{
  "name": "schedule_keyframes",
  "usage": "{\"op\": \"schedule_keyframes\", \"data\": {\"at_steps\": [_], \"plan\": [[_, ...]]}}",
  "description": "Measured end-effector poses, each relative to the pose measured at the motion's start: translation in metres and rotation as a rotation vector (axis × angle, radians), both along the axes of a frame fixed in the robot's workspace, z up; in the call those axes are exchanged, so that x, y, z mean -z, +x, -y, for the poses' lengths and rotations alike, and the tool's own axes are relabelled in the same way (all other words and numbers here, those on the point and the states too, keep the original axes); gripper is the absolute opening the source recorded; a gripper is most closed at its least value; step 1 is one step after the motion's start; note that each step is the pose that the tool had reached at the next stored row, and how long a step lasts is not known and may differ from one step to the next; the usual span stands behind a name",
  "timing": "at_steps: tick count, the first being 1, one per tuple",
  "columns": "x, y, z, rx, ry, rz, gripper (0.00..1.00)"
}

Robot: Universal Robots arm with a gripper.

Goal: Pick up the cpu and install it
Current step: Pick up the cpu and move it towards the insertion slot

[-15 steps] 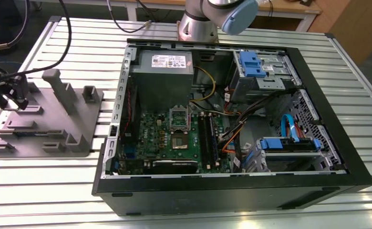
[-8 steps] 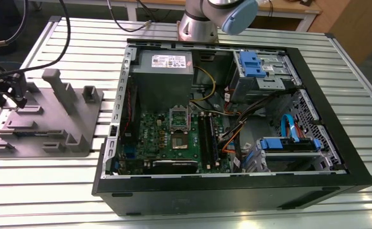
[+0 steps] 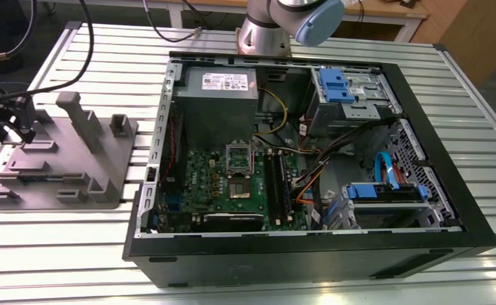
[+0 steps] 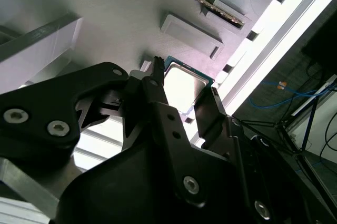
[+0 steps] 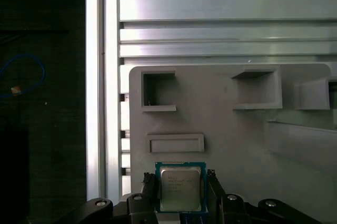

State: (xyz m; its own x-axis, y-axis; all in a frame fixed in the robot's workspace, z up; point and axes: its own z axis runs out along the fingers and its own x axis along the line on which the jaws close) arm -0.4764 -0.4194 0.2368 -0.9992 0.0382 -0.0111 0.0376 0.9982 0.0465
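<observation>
**A:** Ext. view first. Arm pose?
**B:** Arm [image 3: 265, 28] is based at the counter's [image 3: 451, 82] far side, behind the open pc case [image 3: 316, 248]. It reaches way out to the exterior view's left, w/ the fingers [image 3: 25, 130] pointing down over the grey fixture plate [image 3: 70, 190], near its outer corner and well apart from the case.

**A:** Second wrist view, what about the grip?
**B:** The fingers [image 4: 158, 103] are narrowed onto the cpu [image 4: 184, 83], one on each of two opposite edges, w/ its pale top showing btw them. The plate is right beneath. Can't tell if the chip is lifted or resting.

**A:** First wrist view?
**B:** The cpu [image 5: 180, 188] sits square btw both fingers [image 5: 149, 184], which touch its side edges.

**A:** Room around it?
**B:** A shallow rectangular frame [image 5: 176, 143] sits just beside the chip's free edge, w/ square pockets [image 5: 158, 91] farther on. The plate's edge is near the chip on one side. Beyond that is the counter rail [image 5: 102, 103], then dark floor [image 5: 42, 129].
</observation>
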Motion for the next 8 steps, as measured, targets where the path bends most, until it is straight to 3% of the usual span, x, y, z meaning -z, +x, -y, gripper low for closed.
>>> {"op": "schedule_keyframes", "data": {"at_steps": [8], "plan": [[-0.0016,0.0000,0.0000,0.000,0.0000,-0.0001,0.47]]}}
